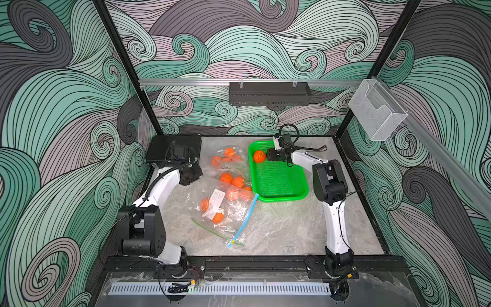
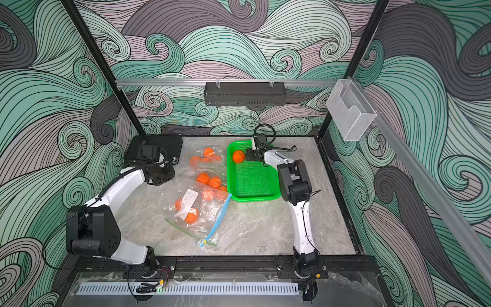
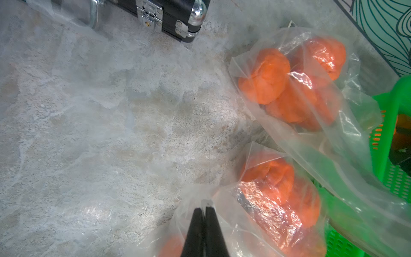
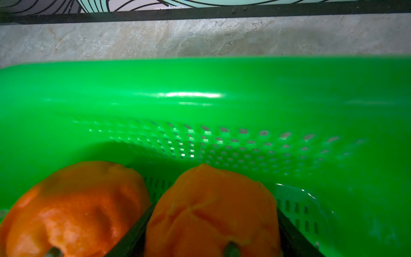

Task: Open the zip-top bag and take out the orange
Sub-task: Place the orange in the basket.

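Observation:
A clear zip-top bag (image 1: 225,210) with a blue zip strip and a white label lies mid-table with several oranges inside. My left gripper (image 3: 204,209) is shut on a fold of the bag's plastic (image 3: 255,211) at its far left corner (image 1: 195,183). My right gripper (image 4: 213,211) reaches into the green tray (image 1: 281,196) at the back. An orange (image 4: 211,189) sits between its fingers, which lie against both sides of it. A second orange (image 4: 73,204) rests in the tray beside it. In both top views only one orange (image 1: 259,156) (image 2: 238,156) shows at the fingertips.
Two more clear bags of oranges (image 1: 228,156) (image 1: 233,180) lie between the held bag and the tray's left wall. A black case (image 1: 172,146) with metal latches (image 3: 151,15) stands at the back left. A green strip (image 1: 210,230) runs along the bag's near edge.

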`<state>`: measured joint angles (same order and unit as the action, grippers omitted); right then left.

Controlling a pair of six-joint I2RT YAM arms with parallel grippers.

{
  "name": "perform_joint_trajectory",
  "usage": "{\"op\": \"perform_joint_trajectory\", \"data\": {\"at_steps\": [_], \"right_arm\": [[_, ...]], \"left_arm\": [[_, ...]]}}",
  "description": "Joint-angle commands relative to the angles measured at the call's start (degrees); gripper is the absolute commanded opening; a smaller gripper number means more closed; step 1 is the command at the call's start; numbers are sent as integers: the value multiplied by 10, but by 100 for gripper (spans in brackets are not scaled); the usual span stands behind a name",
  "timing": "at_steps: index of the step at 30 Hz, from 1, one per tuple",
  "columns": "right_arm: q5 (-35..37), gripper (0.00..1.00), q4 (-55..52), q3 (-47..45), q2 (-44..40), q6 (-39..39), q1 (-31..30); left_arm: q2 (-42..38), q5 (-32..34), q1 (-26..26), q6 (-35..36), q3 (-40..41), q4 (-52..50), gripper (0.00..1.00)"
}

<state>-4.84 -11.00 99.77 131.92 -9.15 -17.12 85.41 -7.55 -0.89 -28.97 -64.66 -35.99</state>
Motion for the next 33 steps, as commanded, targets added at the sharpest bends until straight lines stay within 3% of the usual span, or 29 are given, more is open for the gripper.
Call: {"op": "perform_joint_trajectory", "data": {"at_steps": [1, 7, 13, 19, 24, 30, 33], "right_arm": [[6, 75, -12, 11, -2, 3, 2], [10, 80, -12, -8, -53, -1, 1], [25, 79, -10, -92, -180, 17, -2], [-21, 68, 38, -349, -419, 32, -52], [-47, 50, 135, -564, -585, 33, -177], [-29, 29, 219, -694, -653, 49, -291], [-48, 27, 236, -712, -633, 75, -313]], "left_arm": [[-9, -7, 4, -3, 0, -3, 0], [-3, -19, 7, -2, -2, 0, 0], [-3, -21, 9, -2, 0, 1, 0], [-6, -21, 11, -2, 1, 2, 0], [-4, -21, 13, -2, 1, 1, 0], [-5, -18, 14, -2, 2, 4, 0], [-2, -21, 15, -3, 0, 2, 0]]}}
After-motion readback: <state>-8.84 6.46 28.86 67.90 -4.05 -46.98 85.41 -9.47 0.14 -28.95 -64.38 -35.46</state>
